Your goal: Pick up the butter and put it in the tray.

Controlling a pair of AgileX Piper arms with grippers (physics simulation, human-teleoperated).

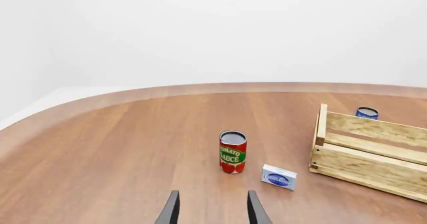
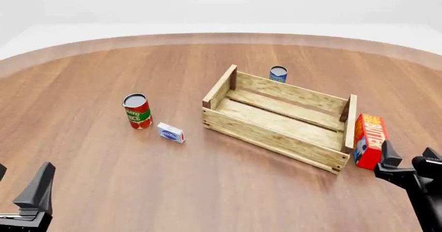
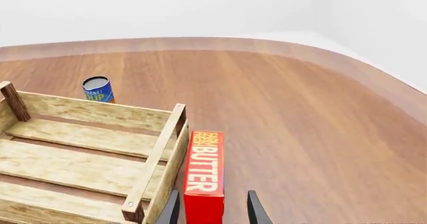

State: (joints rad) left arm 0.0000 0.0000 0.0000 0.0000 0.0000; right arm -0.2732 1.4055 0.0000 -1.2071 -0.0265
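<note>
Your butter (image 3: 203, 174) lies flat near the table's right edge, just outside the tray's (image 2: 276, 133) right end wall and still on the wood. Your right gripper (image 3: 212, 211) is open, fingers still short of the carton's near end. Grasp, lift and placement remain. That end wall is what you must clear. The left gripper (image 1: 212, 210) hangs open, well clear.
</note>
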